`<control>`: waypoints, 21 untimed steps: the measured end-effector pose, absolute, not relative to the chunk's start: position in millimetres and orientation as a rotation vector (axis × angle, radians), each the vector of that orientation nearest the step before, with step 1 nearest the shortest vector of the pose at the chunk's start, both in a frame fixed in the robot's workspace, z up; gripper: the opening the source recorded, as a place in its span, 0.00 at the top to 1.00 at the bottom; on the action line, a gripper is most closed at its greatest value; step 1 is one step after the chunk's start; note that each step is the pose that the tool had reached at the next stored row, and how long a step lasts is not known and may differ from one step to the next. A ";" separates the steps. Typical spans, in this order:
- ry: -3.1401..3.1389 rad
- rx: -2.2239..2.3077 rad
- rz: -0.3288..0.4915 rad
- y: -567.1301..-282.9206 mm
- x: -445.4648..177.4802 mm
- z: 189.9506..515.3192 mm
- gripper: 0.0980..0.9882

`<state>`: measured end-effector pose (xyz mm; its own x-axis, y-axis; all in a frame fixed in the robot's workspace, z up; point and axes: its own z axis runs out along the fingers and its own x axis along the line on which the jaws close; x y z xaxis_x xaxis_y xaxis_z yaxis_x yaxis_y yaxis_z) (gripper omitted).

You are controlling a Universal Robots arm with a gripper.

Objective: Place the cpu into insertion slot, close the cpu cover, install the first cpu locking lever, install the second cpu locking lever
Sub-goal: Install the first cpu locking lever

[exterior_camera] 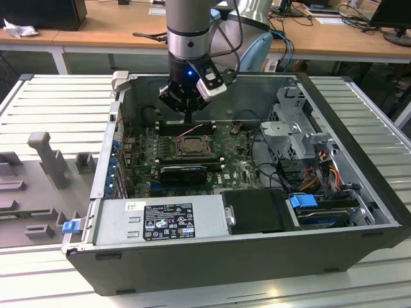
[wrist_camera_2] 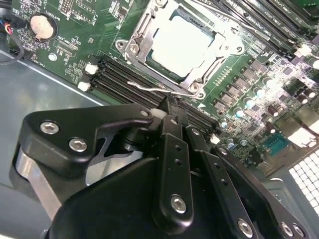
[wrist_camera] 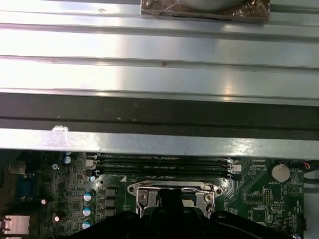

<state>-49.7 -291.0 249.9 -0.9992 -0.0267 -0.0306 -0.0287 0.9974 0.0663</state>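
We see one open computer case (exterior_camera: 212, 256) lying on a ribbed metal tabletop (exterior_camera: 58, 96), with one green motherboard (exterior_camera: 241, 168) inside it. One robot arm (exterior_camera: 188, 29) reaches down into the case, and its claw (exterior_camera: 187, 115) hangs just above the board, at the far edge of the insertion slot (exterior_camera: 191, 146).

In the second wrist view the claw (wrist_camera_2: 169, 112) has its black fingers (wrist_camera_2: 172, 134) drawn together to a narrow tip; they pinch nothing. The tip sits right at one thin metal locking lever (wrist_camera_2: 159, 87) that runs along the near edge of the socket. We can make out a second lever on the socket's far side.

The cpu (wrist_camera_2: 182, 45) lies seated in the insertion slot (wrist_camera_2: 130, 47), its pale silver top facing up. The cpu cover (wrist_camera_2: 199, 77) is down over it, its frame lying around the chip so the metal top shows through the window.

Beside the socket, between it and the claw, we count four long black memory slots (wrist_camera_2: 124, 79); more run along the socket's far side. One round coin battery (wrist_camera_2: 41, 26) sits on the board, well apart from the socket.

In the first wrist view the socket (wrist_camera: 172, 191) appears just beyond the claw (wrist_camera: 172, 209), with four memory slots (wrist_camera: 159, 164) and the case wall (wrist_camera: 159, 142) behind it.
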 end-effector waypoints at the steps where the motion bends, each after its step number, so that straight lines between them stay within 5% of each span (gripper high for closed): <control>1: 3.108 -0.042 0.134 -291.4 -48.7 248.9 0.99; 21: 3.109 -0.091 0.132 -281.6 -35.8 224.2 0.99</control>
<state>-35.8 -281.6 224.2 -0.9979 -0.0570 -0.0311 -0.0594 0.9947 0.0839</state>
